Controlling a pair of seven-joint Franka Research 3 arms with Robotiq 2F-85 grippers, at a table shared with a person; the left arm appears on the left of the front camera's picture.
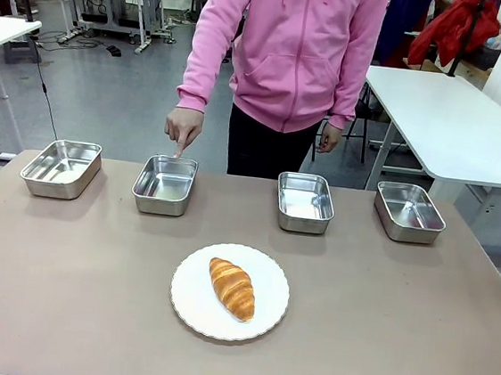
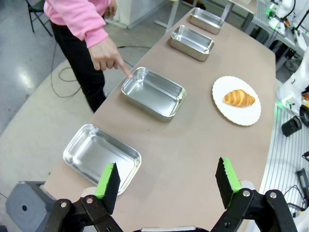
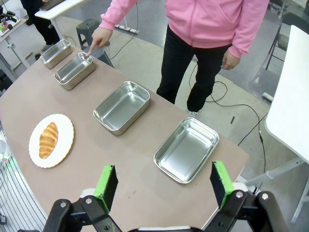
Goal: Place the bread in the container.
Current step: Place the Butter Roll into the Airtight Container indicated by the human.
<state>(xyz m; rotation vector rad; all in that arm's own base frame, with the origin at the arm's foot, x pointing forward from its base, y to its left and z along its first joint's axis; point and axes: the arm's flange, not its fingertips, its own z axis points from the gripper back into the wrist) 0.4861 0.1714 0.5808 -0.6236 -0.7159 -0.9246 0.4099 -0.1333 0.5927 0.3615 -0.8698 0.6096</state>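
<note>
The bread (image 1: 232,288) is a golden-brown croissant lying on a round white plate (image 1: 263,321) near the table's front middle. In the left wrist view the bread (image 2: 238,98) is far right; in the right wrist view the bread (image 3: 48,139) is far left. A person's hand (image 1: 183,131) points a finger down at the rim of the second steel container (image 1: 164,185) from the left, also seen as the container (image 2: 153,93) and the container (image 3: 75,71). My left gripper (image 2: 166,175) and right gripper (image 3: 162,176) hang open above the table, with nothing between their fingers.
Three more steel trays alike stand in the same row along the far edge: one at far left (image 1: 62,168), two to the right (image 1: 304,202) (image 1: 409,211). The person in a pink hoodie (image 1: 293,40) stands behind the row. A white table (image 1: 455,119) stands back right.
</note>
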